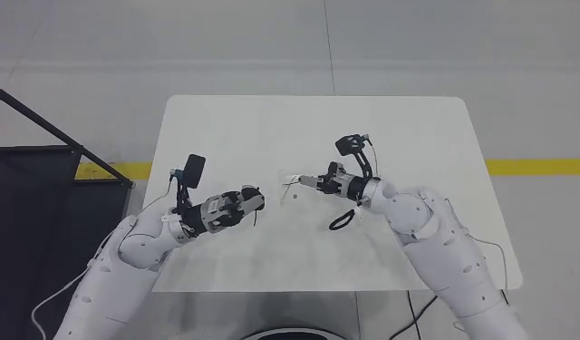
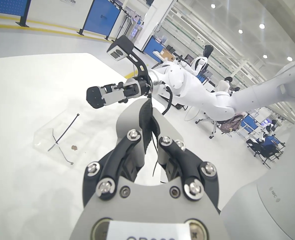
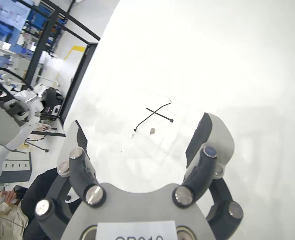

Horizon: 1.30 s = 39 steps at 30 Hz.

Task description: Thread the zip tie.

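Left gripper [image 2: 151, 123], centre of its wrist view, pinches a black zip tie [image 2: 154, 156] tight. Right gripper [image 3: 142, 126] hangs spread wide over the clear tray [image 2: 43, 132], mid-frame, with two spare ties [image 3: 157, 114] crossed inside. Pickup isn't done yet; next, lower the right gripper to the tray and take another tie.

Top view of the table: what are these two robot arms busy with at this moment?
The left gripper is shut on a thin black plastic zip tie, held above the white table. The right gripper is open and empty, at a clear flat plastic tray where two more black zip ties lie crossed. The held tie does not look threaded yet.
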Each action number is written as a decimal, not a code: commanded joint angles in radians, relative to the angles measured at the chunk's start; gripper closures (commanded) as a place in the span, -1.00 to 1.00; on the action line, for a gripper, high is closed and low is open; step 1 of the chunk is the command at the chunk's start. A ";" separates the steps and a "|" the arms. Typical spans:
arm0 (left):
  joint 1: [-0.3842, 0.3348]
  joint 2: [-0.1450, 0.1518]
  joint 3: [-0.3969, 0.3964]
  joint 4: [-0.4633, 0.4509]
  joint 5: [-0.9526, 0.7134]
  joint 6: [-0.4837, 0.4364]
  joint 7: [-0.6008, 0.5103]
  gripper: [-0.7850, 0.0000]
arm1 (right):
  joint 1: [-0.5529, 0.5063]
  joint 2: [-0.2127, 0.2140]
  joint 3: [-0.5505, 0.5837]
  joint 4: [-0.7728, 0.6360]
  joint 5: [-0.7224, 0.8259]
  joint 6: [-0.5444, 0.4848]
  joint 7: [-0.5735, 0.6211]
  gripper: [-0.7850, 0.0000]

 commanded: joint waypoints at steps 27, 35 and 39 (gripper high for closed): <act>0.005 0.001 -0.009 0.022 -0.012 -0.010 0.023 1.00 | 0.153 -0.059 -0.120 0.118 -0.082 0.241 0.118 0.49; 0.005 0.001 -0.009 0.022 -0.012 -0.010 0.023 1.00 | 0.168 -0.071 -0.131 0.141 -0.083 0.239 0.123 0.62; 0.005 0.001 -0.009 0.022 -0.012 -0.010 0.023 1.00 | 0.170 -0.075 -0.134 0.148 -0.086 0.233 0.125 0.90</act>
